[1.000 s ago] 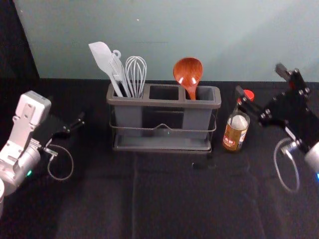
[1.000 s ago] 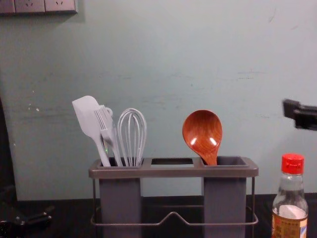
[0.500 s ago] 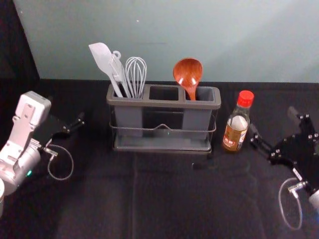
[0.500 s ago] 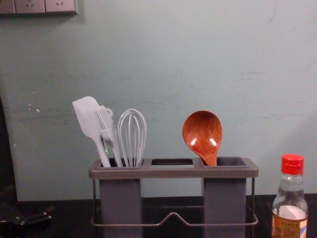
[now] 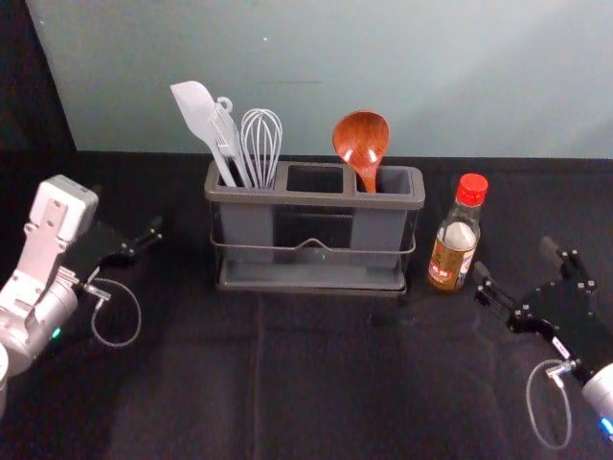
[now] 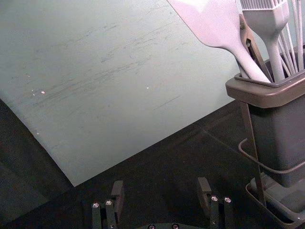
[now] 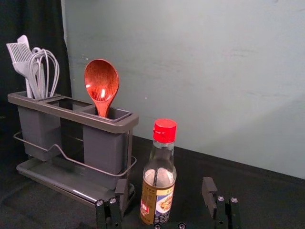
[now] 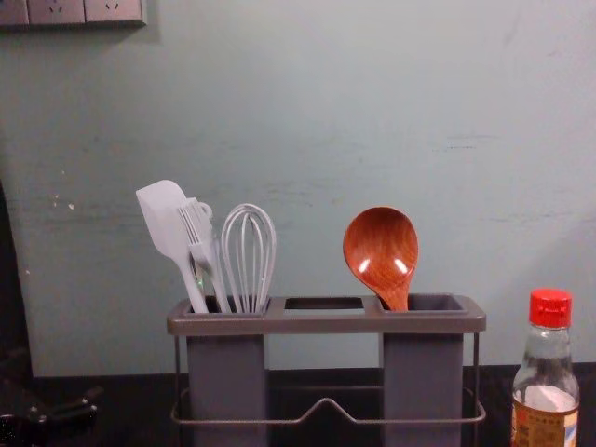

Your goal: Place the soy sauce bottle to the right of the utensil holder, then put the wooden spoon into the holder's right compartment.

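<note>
Upright on the table, the soy sauce bottle stands just right of the utensil holder. The wooden spoon rests bowl-up in the holder's right compartment, as the right wrist view also has the spoon. My right gripper is open, in front and to the right of the bottle, holding nothing. In the right wrist view the gripper has its fingers wide apart, the bottle standing beyond them. My left gripper is parked left of the holder; in its wrist view the gripper is open.
A white spatula, a brush and a whisk stand in the holder's left compartment. The wall rises close behind the holder. Dark cloth covers the table in front.
My right gripper has come down and back toward the table's front, away from the bottle's cap, and has left the chest view. The bottle, the spoon and the left arm have stayed put.
</note>
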Motion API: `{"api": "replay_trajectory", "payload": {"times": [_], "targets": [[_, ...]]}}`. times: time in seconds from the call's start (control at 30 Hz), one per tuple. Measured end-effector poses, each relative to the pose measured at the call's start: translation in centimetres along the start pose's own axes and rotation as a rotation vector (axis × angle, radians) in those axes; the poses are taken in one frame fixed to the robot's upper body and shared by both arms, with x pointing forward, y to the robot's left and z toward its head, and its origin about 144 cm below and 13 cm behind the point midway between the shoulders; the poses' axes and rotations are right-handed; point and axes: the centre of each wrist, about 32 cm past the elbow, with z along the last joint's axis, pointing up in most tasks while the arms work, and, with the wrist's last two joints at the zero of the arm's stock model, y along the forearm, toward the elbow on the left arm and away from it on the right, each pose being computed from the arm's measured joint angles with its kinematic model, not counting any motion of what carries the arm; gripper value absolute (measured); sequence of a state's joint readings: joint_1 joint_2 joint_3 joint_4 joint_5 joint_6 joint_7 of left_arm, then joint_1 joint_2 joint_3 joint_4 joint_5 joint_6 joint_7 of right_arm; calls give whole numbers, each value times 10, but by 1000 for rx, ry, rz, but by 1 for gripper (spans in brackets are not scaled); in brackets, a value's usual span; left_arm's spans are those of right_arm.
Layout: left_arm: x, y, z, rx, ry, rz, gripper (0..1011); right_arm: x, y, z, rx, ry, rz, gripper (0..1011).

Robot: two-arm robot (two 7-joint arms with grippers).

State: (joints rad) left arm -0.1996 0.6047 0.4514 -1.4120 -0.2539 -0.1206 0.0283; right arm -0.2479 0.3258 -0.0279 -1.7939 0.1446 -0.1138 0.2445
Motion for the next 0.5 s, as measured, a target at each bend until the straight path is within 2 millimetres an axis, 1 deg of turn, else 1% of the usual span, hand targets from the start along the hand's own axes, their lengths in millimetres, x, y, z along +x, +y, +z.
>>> {"api": "replay_trajectory", "payload": {"times": [0.5], "targets": [[0, 0, 0, 0, 0, 0, 1005, -1, 7, -1, -37, 27, 12, 1002]]}}
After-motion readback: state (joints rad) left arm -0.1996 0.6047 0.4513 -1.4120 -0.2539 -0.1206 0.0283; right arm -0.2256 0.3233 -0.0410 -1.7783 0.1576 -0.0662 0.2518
